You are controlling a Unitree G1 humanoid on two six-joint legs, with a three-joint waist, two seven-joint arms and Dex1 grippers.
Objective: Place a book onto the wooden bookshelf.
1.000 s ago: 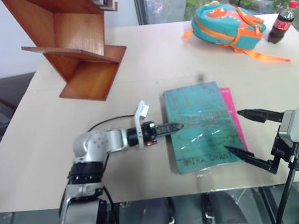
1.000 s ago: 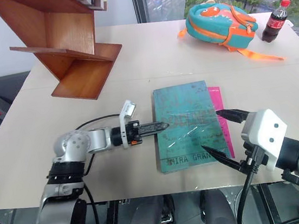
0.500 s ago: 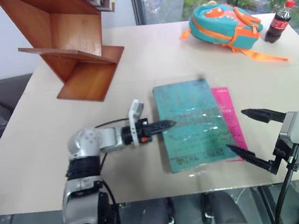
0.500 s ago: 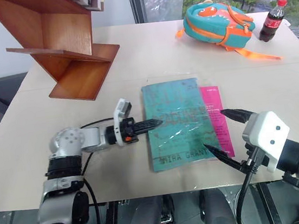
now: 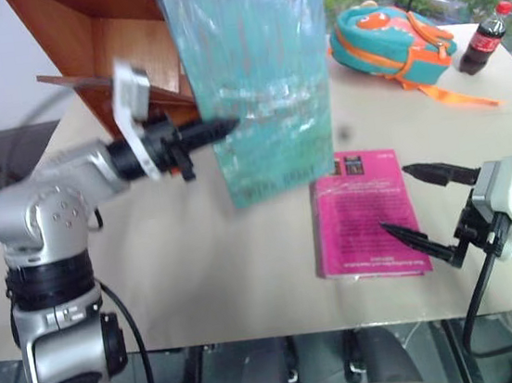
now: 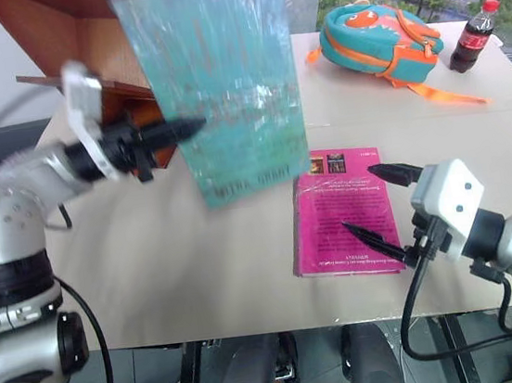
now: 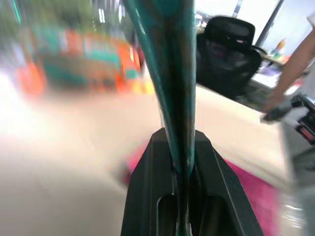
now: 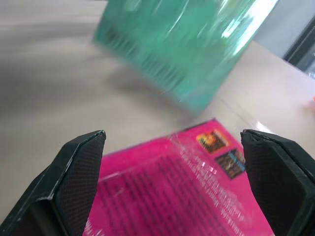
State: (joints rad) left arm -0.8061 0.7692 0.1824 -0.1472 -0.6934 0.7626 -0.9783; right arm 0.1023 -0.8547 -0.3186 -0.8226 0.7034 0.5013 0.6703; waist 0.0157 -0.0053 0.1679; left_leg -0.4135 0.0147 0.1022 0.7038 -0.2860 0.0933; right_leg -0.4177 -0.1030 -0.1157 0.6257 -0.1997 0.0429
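Left eye view: a pale beige table [image 5: 201,273] spreads before me, with a window and green trees beyond its far edge. At eleven o'clock the wooden bookshelf [image 5: 116,40] stands on the table's far left part, its slanted reddish panels rising out of sight. Toward two o'clock lie a teal and orange backpack [image 5: 387,40] and, past it, a cola bottle [image 5: 485,37]. A magenta-pink book [image 5: 362,216] lies flat on the table near my right side. In my left wrist view a dark office chair [image 7: 229,56] and a person's arm [image 7: 295,73] stand in the room beyond the table.

My left gripper [image 5: 220,129] is clamped shut on the teal-green book [image 5: 261,83], pinching its left edge; the wrist view shows my two fingers [image 7: 147,196] pressed on either side of the thin cover. The teal-green book hangs upright in the air, clear of the table, just in front of the bookshelf and at eleven o'clock from the pink one. My left arm is raised, forearm about level, pointing toward three o'clock.

My right gripper [image 5: 421,201] is spread wide and holds nothing; it hovers well above the near right edge of the pink book, pointing toward nine o'clock.
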